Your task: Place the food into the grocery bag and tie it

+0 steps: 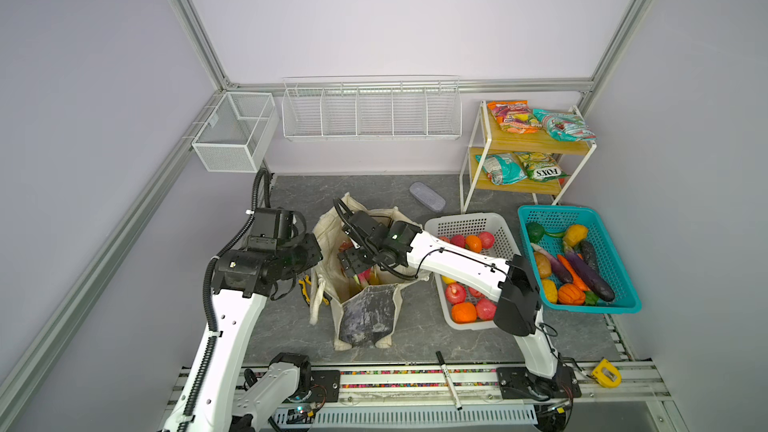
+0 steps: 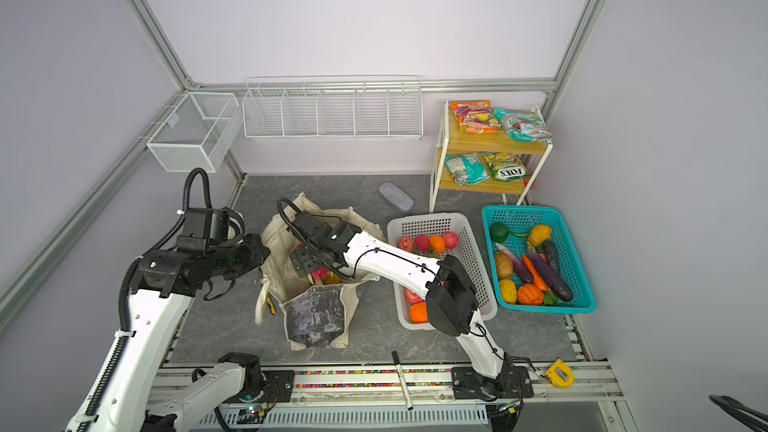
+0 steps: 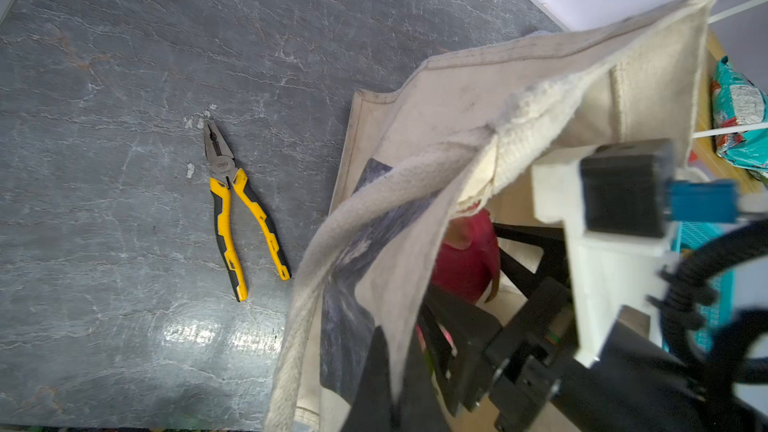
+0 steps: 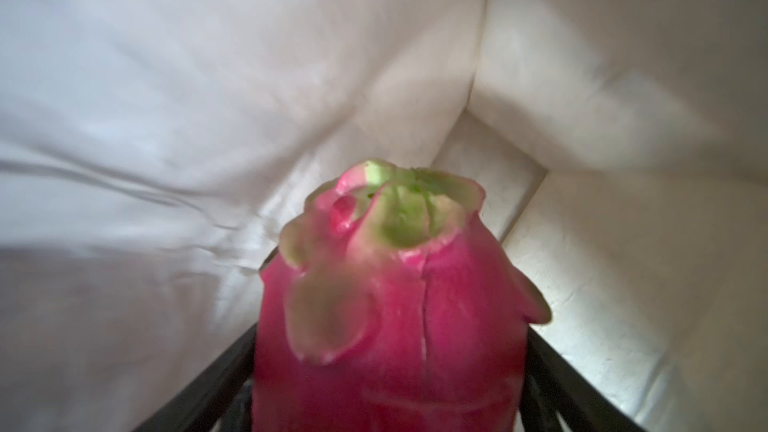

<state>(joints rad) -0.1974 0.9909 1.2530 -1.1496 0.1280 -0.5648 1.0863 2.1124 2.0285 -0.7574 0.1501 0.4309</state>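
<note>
Right gripper [image 4: 392, 367] fingers, spread wide, clamp the dragon fruit [image 4: 386, 268] at its waist: probably rigid, light, slippery. Around them, the grocery bag [image 1: 365, 313] interior. Left gripper [image 1: 316, 252], closed on the limp canvas rim, props the mouth open.

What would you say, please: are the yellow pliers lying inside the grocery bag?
No, the pliers lie on the grey tabletop beside the grocery bag.

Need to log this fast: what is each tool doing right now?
Left tool: closed on the grocery bag rim.
Right tool: gripping the pink dragon fruit inside the bag.
</note>
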